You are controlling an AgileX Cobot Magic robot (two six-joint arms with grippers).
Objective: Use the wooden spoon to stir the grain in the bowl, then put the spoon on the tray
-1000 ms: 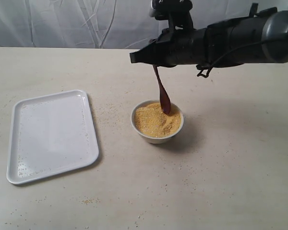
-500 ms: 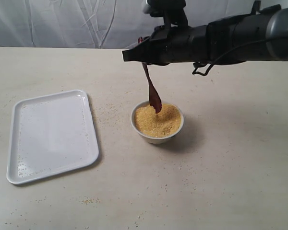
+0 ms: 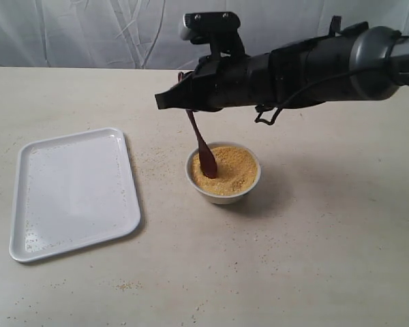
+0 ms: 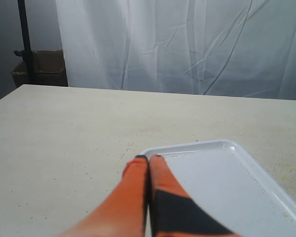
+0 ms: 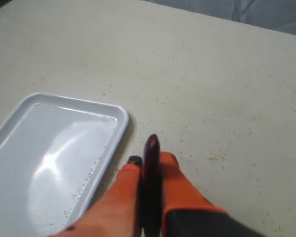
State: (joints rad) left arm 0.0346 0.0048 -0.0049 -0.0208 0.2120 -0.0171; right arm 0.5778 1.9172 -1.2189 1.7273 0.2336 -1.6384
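The right tool (image 5: 150,165) is clamped on the upper handle of the wooden spoon (image 3: 199,144). It grips high, so its fingers are clear of the rim while the handle hangs steeply. The head is at the surface of the grain (image 3: 233,174), on the side of the bowl (image 3: 225,195) nearer the left edge of the worktop (image 3: 327,259); I judge this a stirring hold. The bowl stands about mid-worktop. The tray (image 3: 19,204) lies flat toward the left edge, apart from the bowl and free to take the spoon. The left tool (image 4: 149,163), fingers pressed together on nothing, hangs near a tray corner, out of the way.
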